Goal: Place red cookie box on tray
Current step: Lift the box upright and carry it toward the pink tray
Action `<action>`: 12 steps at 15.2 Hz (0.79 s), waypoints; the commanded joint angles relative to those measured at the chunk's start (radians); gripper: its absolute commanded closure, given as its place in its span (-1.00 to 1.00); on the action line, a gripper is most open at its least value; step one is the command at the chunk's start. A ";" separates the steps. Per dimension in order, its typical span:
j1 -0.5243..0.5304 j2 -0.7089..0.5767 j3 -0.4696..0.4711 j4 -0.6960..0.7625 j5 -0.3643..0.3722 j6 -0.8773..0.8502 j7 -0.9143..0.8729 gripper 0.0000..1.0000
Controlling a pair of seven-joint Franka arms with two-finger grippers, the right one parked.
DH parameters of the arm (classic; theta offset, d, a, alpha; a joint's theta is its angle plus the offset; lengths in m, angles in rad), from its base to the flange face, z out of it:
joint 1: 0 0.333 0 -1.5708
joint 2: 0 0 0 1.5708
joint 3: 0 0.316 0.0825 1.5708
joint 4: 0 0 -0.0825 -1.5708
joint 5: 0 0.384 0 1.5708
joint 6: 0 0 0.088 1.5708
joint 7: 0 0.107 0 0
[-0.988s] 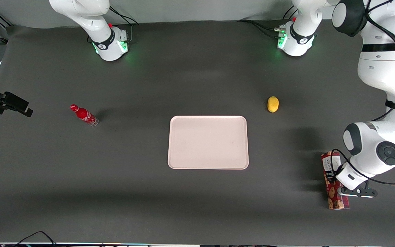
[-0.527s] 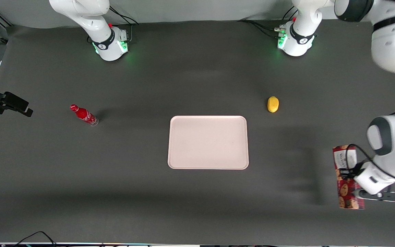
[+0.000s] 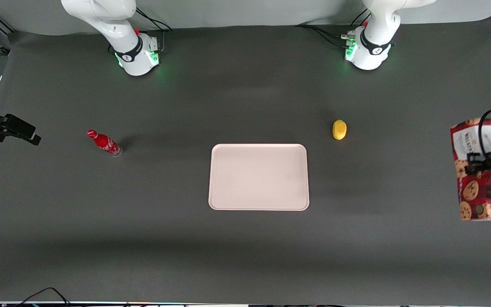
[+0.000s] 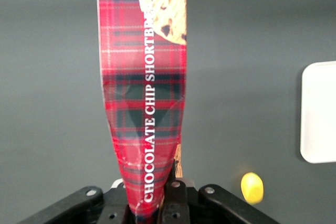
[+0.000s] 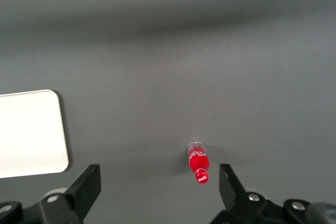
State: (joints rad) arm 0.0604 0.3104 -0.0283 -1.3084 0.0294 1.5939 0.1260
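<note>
Fingers [image 4: 176,203] are clamped on red cookie box [image 3: 478,170], seemingly lifted at frame's right edge by gripper [image 4: 157,205]; carry to tray [image 3: 258,176] is needed.

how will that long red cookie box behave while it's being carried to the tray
The red cookie box is probably thin cardboard, since its edges look bent inward in the tool. The tool grips near the middle, so the free ends may sag or swing. Its walls look pinched at the grip, suggesting they are thin and crushable. Flat sides should keep it from rolling on the tray.
</note>
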 commanded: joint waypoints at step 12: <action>-0.008 -0.109 -0.381 -0.090 0.000 -0.111 -0.514 1.00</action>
State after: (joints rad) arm 0.0511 0.2363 -0.3233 -1.3300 0.0262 1.4600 -0.2588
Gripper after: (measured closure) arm 0.837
